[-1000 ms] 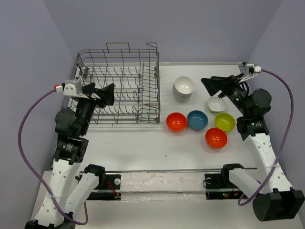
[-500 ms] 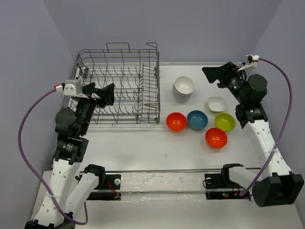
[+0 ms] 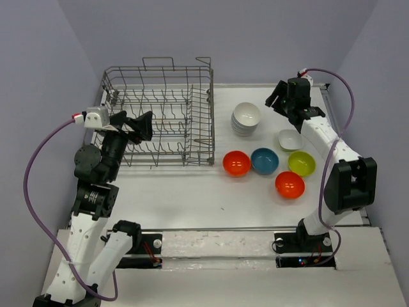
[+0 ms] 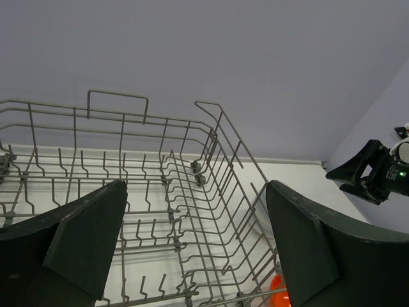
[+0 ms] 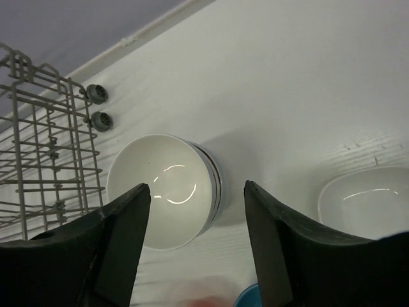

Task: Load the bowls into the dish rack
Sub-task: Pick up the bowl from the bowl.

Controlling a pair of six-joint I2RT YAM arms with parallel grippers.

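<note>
The right pincer (image 3: 279,102) is partly open and holds nothing. In its wrist view (image 5: 196,192) the stack of white bowls (image 5: 163,185) shows in the gap between the two dark fingers (image 5: 115,243), below them and untouched. From above, the stack (image 3: 246,118) sits just left of the pincer, near the right side of the dish rack (image 3: 160,115). The right arm is stretched far across the bench (image 3: 192,198), with its elbow raised near the right edge and its forearm running back and left to the wrist. A purple cable (image 3: 332,137) arcs over it.

The left pincer (image 3: 142,126) is spread wide and also empty. It hangs at the rack's left near side and points right across the wires. Its wrist view (image 4: 196,192) looks along the bare tines of the rack (image 4: 172,192). The left arm stands nearly upright from its base, bent forward at the wrist.

No bowl is in the rack. To its right lie a single white bowl (image 3: 290,139), a yellow-green bowl (image 3: 301,163), a blue bowl (image 3: 264,160) and two orange-red bowls (image 3: 236,163) (image 3: 289,184), close together on the bench.

The bench is white and matt. Plain lilac-grey walls (image 3: 255,38) close it in behind and on both sides.
</note>
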